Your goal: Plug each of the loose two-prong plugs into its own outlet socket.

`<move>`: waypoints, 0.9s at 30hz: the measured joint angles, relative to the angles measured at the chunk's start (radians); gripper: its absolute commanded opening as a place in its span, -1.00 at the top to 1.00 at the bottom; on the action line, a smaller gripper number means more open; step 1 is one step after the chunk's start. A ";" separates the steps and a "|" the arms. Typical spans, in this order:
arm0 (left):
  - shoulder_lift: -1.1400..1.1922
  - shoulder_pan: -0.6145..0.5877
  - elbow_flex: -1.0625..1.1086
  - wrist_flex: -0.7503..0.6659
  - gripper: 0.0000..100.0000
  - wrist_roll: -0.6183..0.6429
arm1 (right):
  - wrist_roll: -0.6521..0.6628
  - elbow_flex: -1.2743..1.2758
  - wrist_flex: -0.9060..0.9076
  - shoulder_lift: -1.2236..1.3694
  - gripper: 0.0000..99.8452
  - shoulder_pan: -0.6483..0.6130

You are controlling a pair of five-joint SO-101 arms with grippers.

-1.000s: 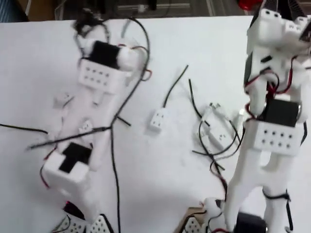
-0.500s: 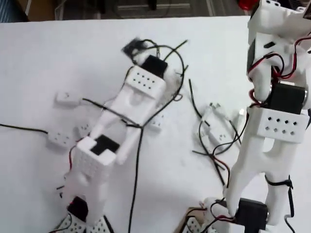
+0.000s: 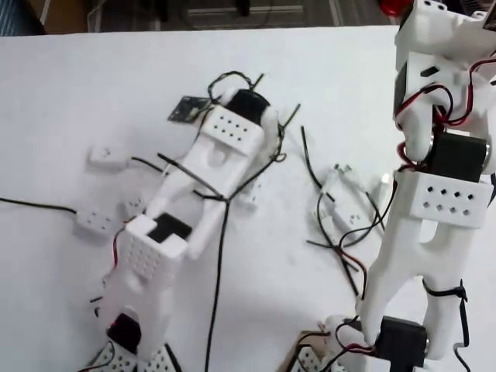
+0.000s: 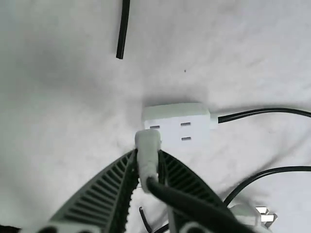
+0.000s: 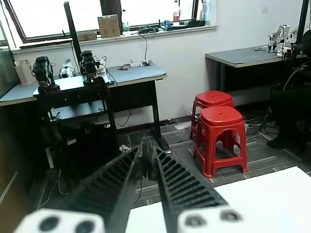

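Note:
In the left wrist view my left gripper (image 4: 147, 159) is shut on a white two-prong plug (image 4: 147, 144) with a black cord. The plug's tip touches the edge of a white outlet block (image 4: 187, 115), beside its slots. From above, the left arm (image 3: 225, 143) lies over the table's centre and covers most of that outlet block (image 3: 249, 196). The right arm (image 3: 434, 201) stands raised at the right. Its gripper (image 5: 148, 161) points out into the room, fingers together with nothing held.
More white outlet blocks lie at the left (image 3: 108, 157), (image 3: 97, 221). A tangle of black cords and small plugs (image 3: 345, 203) sits between the arms. A loose black cord end (image 4: 121, 29) lies beyond the outlet. A red stool (image 5: 221, 131) stands in the room.
The left arm has swung from the table's left side to the centre, bringing the plug over the middle outlet block. The right arm has shifted slightly.

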 measured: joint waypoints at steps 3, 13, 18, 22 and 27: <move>0.000 0.000 0.000 0.000 0.95 0.000 | 0.000 0.000 0.000 0.000 0.96 0.000; 0.040 -0.002 0.000 -0.002 0.95 0.000 | 0.000 0.000 0.000 0.003 0.96 0.000; 0.064 0.000 0.000 -0.005 0.95 0.000 | 0.000 0.000 0.000 0.003 0.96 0.000; 0.064 0.000 0.000 -0.005 0.95 0.000 | 0.000 0.000 0.000 0.003 0.96 0.000; 0.068 0.018 -0.028 -0.008 0.95 0.006 | 0.000 0.000 0.000 0.003 0.96 0.000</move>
